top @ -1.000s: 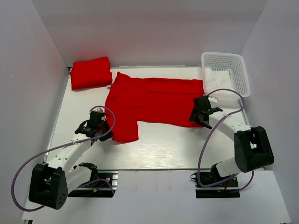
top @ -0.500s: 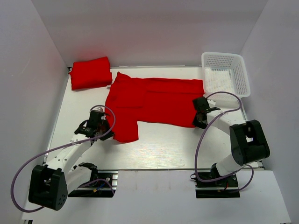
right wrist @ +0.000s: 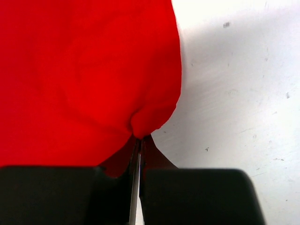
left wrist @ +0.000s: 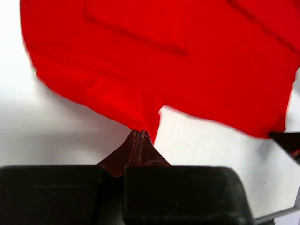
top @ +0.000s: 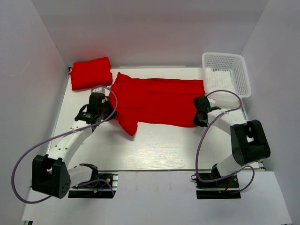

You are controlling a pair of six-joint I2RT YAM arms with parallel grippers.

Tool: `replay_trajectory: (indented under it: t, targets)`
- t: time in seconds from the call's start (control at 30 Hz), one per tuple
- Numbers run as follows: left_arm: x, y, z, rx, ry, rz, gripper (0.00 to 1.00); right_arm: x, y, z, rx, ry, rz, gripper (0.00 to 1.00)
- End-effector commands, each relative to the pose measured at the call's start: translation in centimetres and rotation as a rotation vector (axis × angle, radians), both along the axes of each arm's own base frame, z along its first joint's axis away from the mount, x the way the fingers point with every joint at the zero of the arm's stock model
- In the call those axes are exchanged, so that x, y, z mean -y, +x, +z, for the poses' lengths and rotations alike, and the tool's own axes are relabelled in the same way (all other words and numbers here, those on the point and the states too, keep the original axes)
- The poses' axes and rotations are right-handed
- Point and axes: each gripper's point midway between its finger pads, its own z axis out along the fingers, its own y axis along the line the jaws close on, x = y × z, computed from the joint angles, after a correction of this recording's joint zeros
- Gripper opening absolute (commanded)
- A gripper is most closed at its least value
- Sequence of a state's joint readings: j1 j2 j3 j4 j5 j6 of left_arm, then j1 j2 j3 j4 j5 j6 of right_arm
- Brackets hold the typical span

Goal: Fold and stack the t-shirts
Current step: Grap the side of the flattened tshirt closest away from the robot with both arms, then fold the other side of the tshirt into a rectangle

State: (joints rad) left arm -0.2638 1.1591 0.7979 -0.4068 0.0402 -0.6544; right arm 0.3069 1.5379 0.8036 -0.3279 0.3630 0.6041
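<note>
The right arm is stretching low over the surface (top: 159, 150), the left one is higher up. Left fingers (left wrist: 132, 149) are pinching the spread t-shirt (top: 159, 101) at its left edge, right fingers (right wrist: 152, 157) its right edge.

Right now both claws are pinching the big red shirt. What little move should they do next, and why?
Probably lift both pinched bits a little and carry them toward the shirt's far edge. The left claw and right claw are each shut on the near side of the spread t-shirt, which lies mostly flat, its far side already folded over. A folded t-shirt already sits back left.
</note>
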Motion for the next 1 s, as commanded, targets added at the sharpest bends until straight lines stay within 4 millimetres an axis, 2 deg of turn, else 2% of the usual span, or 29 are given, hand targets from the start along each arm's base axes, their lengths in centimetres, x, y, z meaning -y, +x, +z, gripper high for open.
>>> replay_trajectory:
  t: [0.0, 0.03, 0.1, 0.13, 0.2, 0.23, 0.37, 0.4, 0.47, 0.5, 0.57, 0.67, 0.7, 0.73, 0.77, 0.8, 0.87, 0.9, 0.93, 0.97]
  targets:
    - [-0.3, 3.2, 3.3, 0.097, 0.018, 0.036, 0.0, -0.2, 2.5, 2.7, 0.07, -0.002, 0.021, 0.0]
    - [-0.5, 4.4, 3.7, 0.101, 0.036, 0.058, 0.0, -0.3, 2.6, 2.6, 0.063, -0.006, 0.021, 0.0]
    - [-0.6, 5.1, 3.3, 0.067, 0.056, 0.069, 0.0, -0.6, 3.5, 3.6, 0.078, -0.005, 0.025, 0.0]
    - [-0.8, 6.1, 4.1, 0.081, 0.068, 0.088, 0.0, -0.4, 3.6, 3.6, 0.071, -0.013, 0.022, 0.0]
    - [-0.7, 7.2, 3.0, 0.043, 0.094, 0.087, 0.0, -0.5, 4.6, 4.1, 0.083, -0.025, 0.025, 0.0]
    - [-0.5, 8.0, 3.8, 0.059, 0.089, 0.088, 0.0, -0.5, 4.7, 4.3, 0.082, -0.03, 0.024, 0.0]
    - [0.2, 10.5, 4.1, 0.065, 0.087, 0.089, 0.0, 0.1, 6.3, 5.7, 0.113, -0.074, 0.012, 0.0]
    - [0.0, 10.9, 4.0, 0.06, 0.099, 0.1, 0.0, 0.1, 7.0, 6.5, 0.125, -0.079, 0.017, 0.0]
    - [-0.1, 12.3, 4.3, 0.051, 0.119, 0.119, 0.0, 0.0, 7.4, 6.6, 0.121, -0.088, 0.026, 0.0]
    - [-0.2, 13.1, 5.1, 0.067, 0.127, 0.134, 0.0, -0.1, 7.9, 7.1, 0.124, -0.093, 0.026, 0.0]
    - [-0.2, 13.8, 5.0, 0.059, 0.137, 0.141, 0.0, 0.1, 8.2, 7.0, 0.115, -0.11, 0.024, 0.0]
    - [-0.9, 15.6, 5.3, 0.072, 0.157, 0.178, 0.0, 0.3, 9.6, 8.1, 0.135, -0.134, 0.015, 0.0]
    - [-1.0, 16.4, 6.1, 0.093, 0.161, 0.193, 0.0, 0.6, 9.7, 8.2, 0.137, -0.146, 0.004, 0.0]
    - [-1.2, 16.7, 5.1, 0.064, 0.181, 0.201, 0.0, 0.9, 10.1, 8.1, 0.126, -0.165, -0.001, 0.0]
    - [-1.5, 17.1, 5.2, 0.064, 0.199, 0.219, 0.0, 1.0, 10.6, 8.8, 0.142, -0.167, -0.013, 0.0]
    - [-1.9, 18.0, 6.1, 0.081, 0.2, 0.238, 0.0, 1.0, 10.8, 8.7, 0.138, -0.169, -0.014, 0.0]
    - [-2.0, 18.8, 5.2, 0.066, 0.225, 0.234, 0.0, 0.9, 11.8, 9.0, 0.14, -0.175, -0.008, 0.0]
    - [-2.3, 19.6, 6.0, 0.084, 0.226, 0.24, 0.0, 1.1, 12.0, 8.7, 0.126, -0.183, -0.01, 0.0]
    - [-2.2, 19.9, 5.8, 0.083, 0.226, 0.24, 0.0, 0.8, 13.0, 9.2, 0.14, -0.182, -0.011, 0.0]
    - [-2.2, 20.3, 5.0, 0.07, 0.239, 0.231, 0.0, 0.8, 13.1, 8.8, 0.124, -0.188, -0.01, 0.0]
